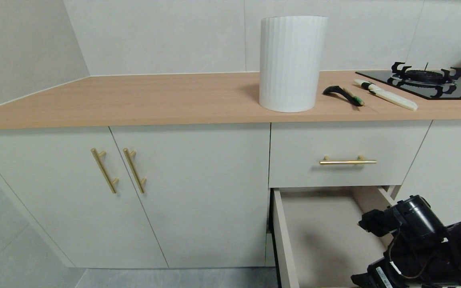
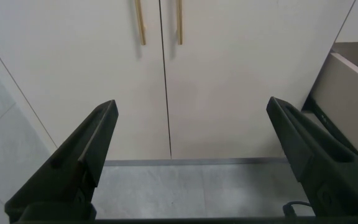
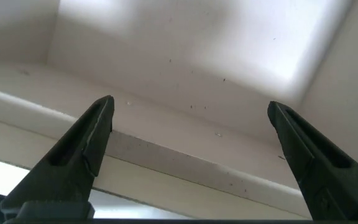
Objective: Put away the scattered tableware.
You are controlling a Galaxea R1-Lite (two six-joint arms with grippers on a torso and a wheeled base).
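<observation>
The left gripper (image 2: 191, 102) hangs wide open and empty before the cupboard doors (image 2: 229, 74). On the countertop (image 1: 154, 100), right of a ribbed white canister (image 1: 290, 64), a black-and-green utensil (image 1: 344, 95) and a cream knife (image 1: 386, 94) lie side by side. They are well above and beyond the right gripper (image 3: 190, 106). The black utensil's working end is hard to make out. The right gripper gapes empty over the open drawer (image 1: 284, 232).

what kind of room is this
Most likely a kitchen: a gas hob is set into the wooden countertop, with cabinet doors and an open drawer below.
</observation>
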